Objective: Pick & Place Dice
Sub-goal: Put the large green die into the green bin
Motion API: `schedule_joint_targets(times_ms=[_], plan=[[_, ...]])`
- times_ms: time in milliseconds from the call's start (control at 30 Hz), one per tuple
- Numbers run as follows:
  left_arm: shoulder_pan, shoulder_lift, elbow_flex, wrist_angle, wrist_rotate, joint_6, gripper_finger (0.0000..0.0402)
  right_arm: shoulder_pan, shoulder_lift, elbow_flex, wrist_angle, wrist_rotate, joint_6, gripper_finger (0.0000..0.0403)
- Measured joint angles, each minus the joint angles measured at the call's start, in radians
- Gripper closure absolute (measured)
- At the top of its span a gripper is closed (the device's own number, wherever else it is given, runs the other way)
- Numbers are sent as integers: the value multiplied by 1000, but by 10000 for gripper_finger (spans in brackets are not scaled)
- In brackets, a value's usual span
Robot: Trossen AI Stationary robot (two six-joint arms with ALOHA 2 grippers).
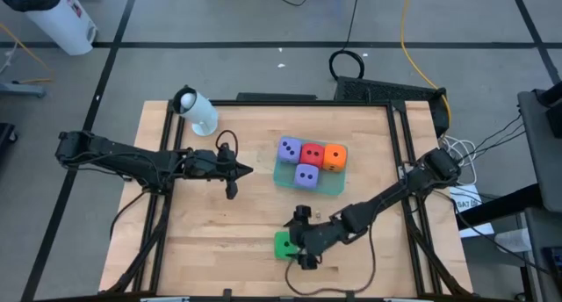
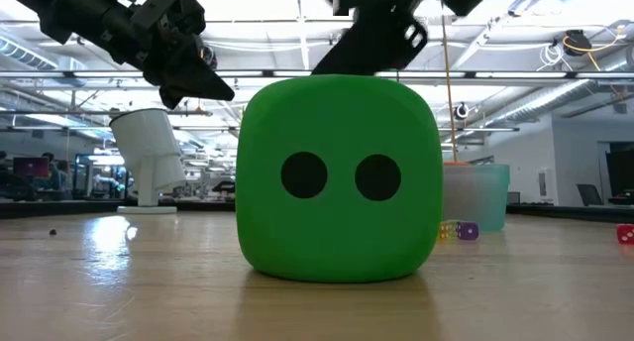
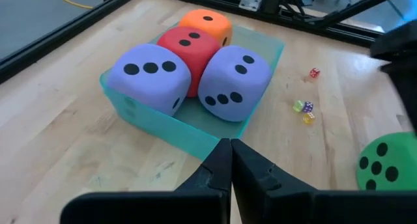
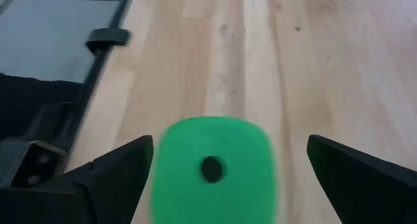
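A green die (image 1: 284, 245) rests on its bottom face on the wooden table near the front edge; the low view shows its two-pip face (image 2: 337, 177). My right gripper (image 1: 303, 239) is open just above it. Its fingers (image 4: 117, 175) are above the green die (image 4: 212, 168), not around it. Two purple dice (image 1: 290, 148) (image 1: 306, 175), a red die (image 1: 312, 154) and an orange die (image 1: 335, 156) sit in the teal tray (image 1: 338, 186). My left gripper (image 1: 235, 172) hovers shut, left of the tray (image 3: 163, 129).
A white cylinder (image 1: 198, 111) stands at the table's far left corner. Tiny coloured dice (image 3: 305, 109) lie on the wood between the tray and the green die. Black frame rails (image 1: 399, 144) border the table. Bare wood lies left of the green die.
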Motion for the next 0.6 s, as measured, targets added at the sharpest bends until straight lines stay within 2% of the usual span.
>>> schedule_joint_targets(times_ms=[233,600], plan=[[0,0,0,-23,-49,3,392,5,54,0,-2,35,0,3],[0,0,0,-28,-50,23,392,-16,75,0,11,33,53,3]])
